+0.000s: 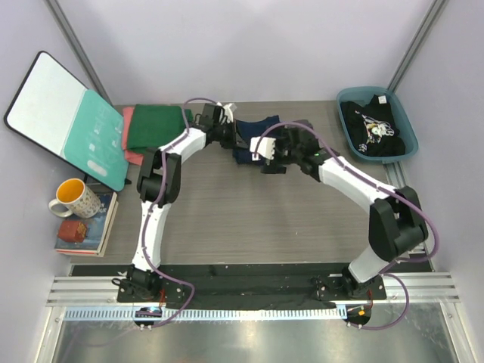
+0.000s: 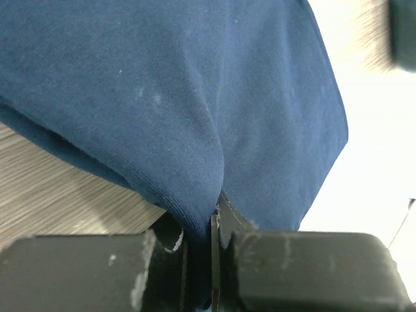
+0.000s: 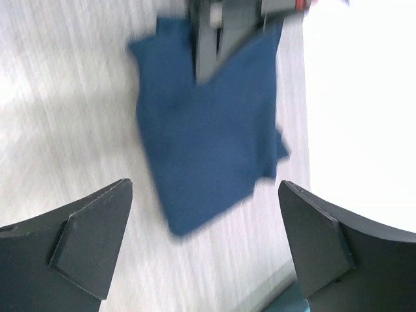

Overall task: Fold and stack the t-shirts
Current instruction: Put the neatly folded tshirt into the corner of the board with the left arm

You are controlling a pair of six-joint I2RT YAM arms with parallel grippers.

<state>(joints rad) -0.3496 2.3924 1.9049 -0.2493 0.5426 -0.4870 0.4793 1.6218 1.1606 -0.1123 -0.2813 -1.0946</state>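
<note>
Top external: one each: navy (image 1: 254, 141), green (image 1: 155, 125), pink (image 1: 133, 156), black tee (image 1: 370, 127).

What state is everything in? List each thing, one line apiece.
left pincer: shut on the navy t-shirt.
right pincer: open, holding nothing.
navy t-shirt: pinched at one edge, the rest on the table.
green t-shirt: folded, lying on the salmon-pink t-shirt.
black t-shirt: crumpled in the teal bin.
mug: upright on the books.

White-and-black arms (image 1: 148, 227), purple cables (image 1: 200, 99)
</note>
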